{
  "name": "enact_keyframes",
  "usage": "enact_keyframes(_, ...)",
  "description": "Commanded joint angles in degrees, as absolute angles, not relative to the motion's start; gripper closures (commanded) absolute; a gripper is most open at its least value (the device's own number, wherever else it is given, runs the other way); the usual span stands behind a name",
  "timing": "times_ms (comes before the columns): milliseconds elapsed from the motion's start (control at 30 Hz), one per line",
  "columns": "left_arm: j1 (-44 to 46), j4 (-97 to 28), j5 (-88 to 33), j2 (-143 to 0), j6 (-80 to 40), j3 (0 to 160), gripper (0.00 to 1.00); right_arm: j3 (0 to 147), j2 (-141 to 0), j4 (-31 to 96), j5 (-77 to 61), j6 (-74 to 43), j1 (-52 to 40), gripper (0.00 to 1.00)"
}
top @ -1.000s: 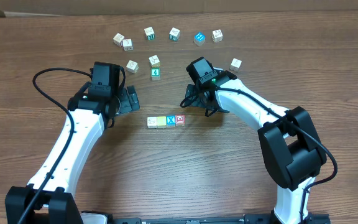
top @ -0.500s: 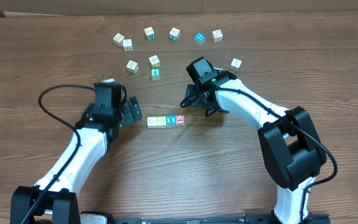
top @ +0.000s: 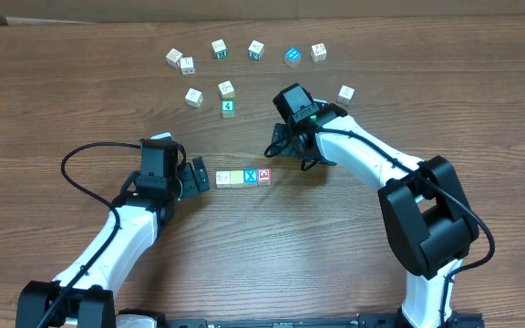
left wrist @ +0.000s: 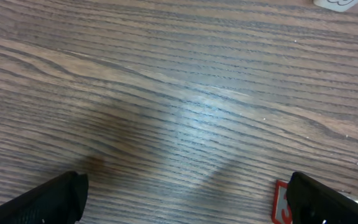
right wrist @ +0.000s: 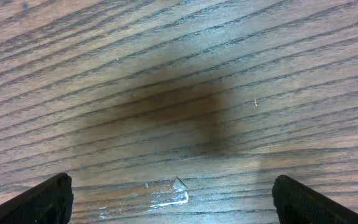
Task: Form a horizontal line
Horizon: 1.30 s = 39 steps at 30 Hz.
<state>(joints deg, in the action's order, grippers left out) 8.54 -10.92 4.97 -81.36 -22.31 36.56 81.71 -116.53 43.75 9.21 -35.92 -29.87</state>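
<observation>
Robot lab: arms, wooden table

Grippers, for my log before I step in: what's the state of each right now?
Left gripper: open, holding nothing.
Right gripper: open, holding nothing.

Line: you have four small lettered cubes touching side by side, level, in one straight row.
White cube: end just beside your left gripper.
Pale yellow cube: second from that gripper.
Blue cube: third, white X facing up.
Red-faced cube: far end, near your right gripper, apart from it.
</observation>
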Motion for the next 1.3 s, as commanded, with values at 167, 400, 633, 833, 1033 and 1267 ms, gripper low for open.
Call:
enact_keyframes(167,8.7,-10.7,4.2,-80.1,-21.8,35.7,0.00,81.3,-115.9,43.5,9.4,-35.6,-29.8,0.00)
enact_keyframes(400,8.7,-10.7,4.0,-79.7,-21.2,35.7,0.01,81.3,-115.9,43.5,9.4,-35.6,-29.8,0.00)
enact_keyframes(633,8.7,-10.4,0.0,-79.7,-13.3,35.7,0.00,81.3,-115.9,43.5,9.4,-35.6,-29.8,0.00)
enact_keyframes(833,8.7,-9.6,-1.1,-79.7,-10.9,35.1,0.00,81.3,-115.9,43.5,9.4,-35.6,-29.8,0.00)
enact_keyframes(1033,8.7,-4.2,-1.5,-78.7,-10.9,31.0,0.00,81.3,-115.9,43.5,9.4,-35.6,-29.8,0.00)
enact_keyframes(1267,8.7,-1.8,-1.5,-75.5,-8.9,27.8,0.00,81.3,-115.9,43.5,9.4,-35.6,-29.8,0.00)
